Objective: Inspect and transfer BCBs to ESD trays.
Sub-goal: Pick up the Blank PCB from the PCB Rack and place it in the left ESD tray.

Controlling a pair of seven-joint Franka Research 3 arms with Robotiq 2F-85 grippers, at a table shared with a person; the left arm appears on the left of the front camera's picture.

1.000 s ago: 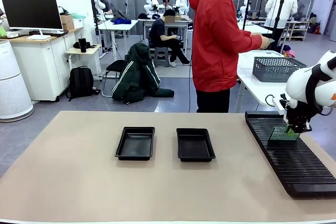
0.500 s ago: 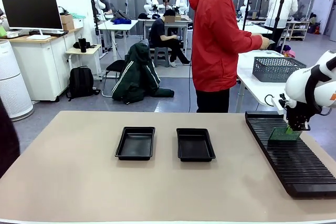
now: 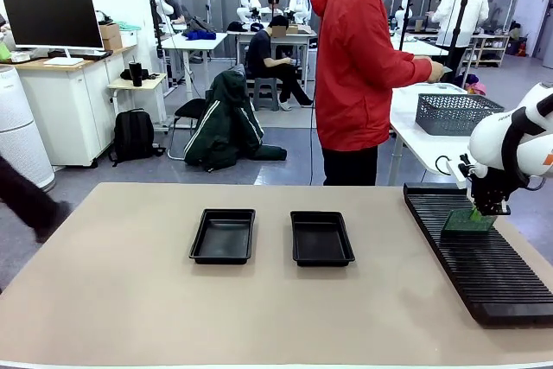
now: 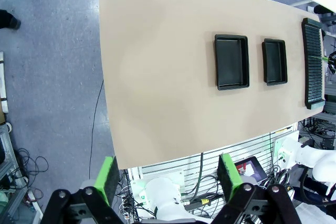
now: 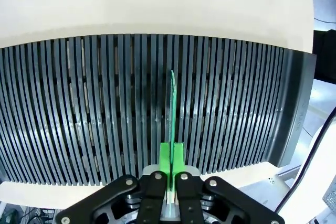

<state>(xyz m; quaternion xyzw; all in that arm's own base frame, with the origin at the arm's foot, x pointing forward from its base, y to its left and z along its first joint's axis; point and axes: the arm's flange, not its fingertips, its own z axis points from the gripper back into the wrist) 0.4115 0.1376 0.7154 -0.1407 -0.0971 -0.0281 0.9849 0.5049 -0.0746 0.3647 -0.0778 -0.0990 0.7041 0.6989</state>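
Note:
A thin green BCB point(image 3: 467, 221) stands on edge in the slots at the far end of the black rack, with my right gripper point(image 3: 478, 212) shut on its top edge. In the right wrist view the BCB point(image 5: 172, 100) shows edge-on, pinched between the green pads of the gripper point(image 5: 171, 162). Two empty black ESD trays point(image 3: 223, 235) point(image 3: 321, 238) lie side by side at the table's middle. My left gripper point(image 4: 169, 178) hangs open high above the table's left end, looking down on both trays point(image 4: 231, 61) point(image 4: 274, 61).
The long ribbed rack point(image 3: 479, 261) runs along the table's right side. A person in a red jacket point(image 3: 359, 66) stands at the far edge, hand toward a grey mesh basket point(image 3: 454, 113) on the side table. A passer-by's leg point(image 3: 30, 200) shows far left.
My right gripper's hold on the board has barely shifted. A passer-by has moved in along the picture's left edge. The left arm has stayed still.

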